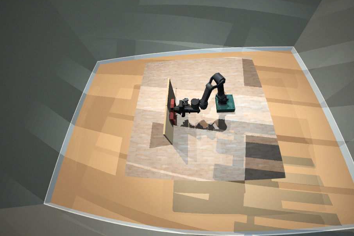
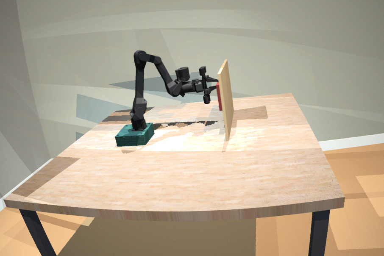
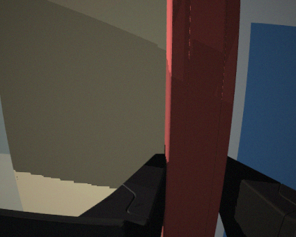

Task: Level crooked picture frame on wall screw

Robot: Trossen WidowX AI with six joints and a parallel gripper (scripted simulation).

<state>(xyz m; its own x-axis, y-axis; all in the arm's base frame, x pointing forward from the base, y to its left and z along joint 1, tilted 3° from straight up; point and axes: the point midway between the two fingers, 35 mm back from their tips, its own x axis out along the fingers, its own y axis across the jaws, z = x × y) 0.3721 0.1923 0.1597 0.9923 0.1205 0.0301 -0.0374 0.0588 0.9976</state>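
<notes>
The picture frame has a red border, with a pale margin and a blue picture inside it in the wrist view. It is at the near face of the upright pale panel. My gripper is shut on the frame's top bar, one finger above it and one below. The bar runs nearly straight up and down in the rolled wrist view. The screw and the notched strip are hidden. The top and exterior views show the frame almost edge-on, so its exact tilt cannot be told.
The arm's green base block stands on the wooden table, facing the panel. The panel rises from the table, with its edges extending beyond the frame. The arm reaches across between base and panel. Shadows cross the table.
</notes>
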